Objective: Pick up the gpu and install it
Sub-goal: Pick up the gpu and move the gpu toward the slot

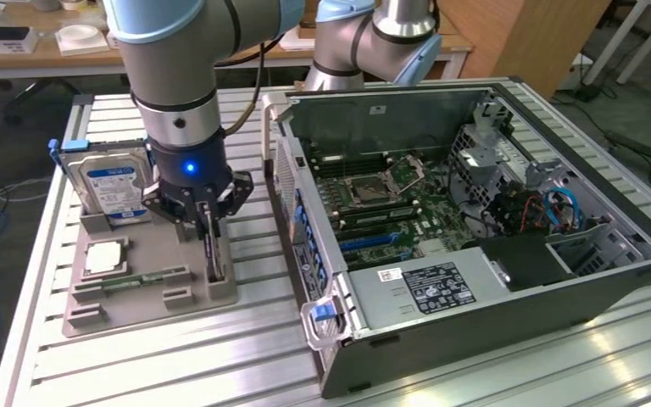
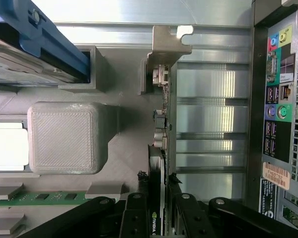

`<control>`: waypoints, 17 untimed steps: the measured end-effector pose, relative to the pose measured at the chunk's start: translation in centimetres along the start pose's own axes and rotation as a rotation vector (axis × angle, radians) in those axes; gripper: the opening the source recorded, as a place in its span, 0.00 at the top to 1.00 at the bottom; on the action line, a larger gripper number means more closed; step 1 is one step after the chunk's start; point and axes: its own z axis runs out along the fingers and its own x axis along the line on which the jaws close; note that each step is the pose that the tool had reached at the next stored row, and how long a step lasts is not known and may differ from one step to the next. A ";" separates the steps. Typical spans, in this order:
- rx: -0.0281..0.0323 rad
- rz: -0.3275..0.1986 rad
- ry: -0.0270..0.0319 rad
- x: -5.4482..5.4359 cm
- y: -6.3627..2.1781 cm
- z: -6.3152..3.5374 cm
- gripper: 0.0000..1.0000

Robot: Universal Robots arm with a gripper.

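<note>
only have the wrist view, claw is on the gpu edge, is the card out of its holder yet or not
observer: Not yet. In the exterior view the gpu stands upright in its slot in the grey holder, with the claw shut on its top edge.
operator: is the case open
observer: Yes. The computer case lies with its open side up, and the motherboard is exposed.
operator: where is it from the holder
observer: On the exterior view's right of the holder, close beside it.
</note>
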 end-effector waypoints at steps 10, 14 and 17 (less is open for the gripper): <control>0.0000 0.000 -0.0001 0.0 0.01 -1.49 0.74; 0.0000 0.000 0.0000 -0.1 0.02 -3.34 0.74; 0.0000 0.000 0.0000 -0.1 0.03 -4.68 0.74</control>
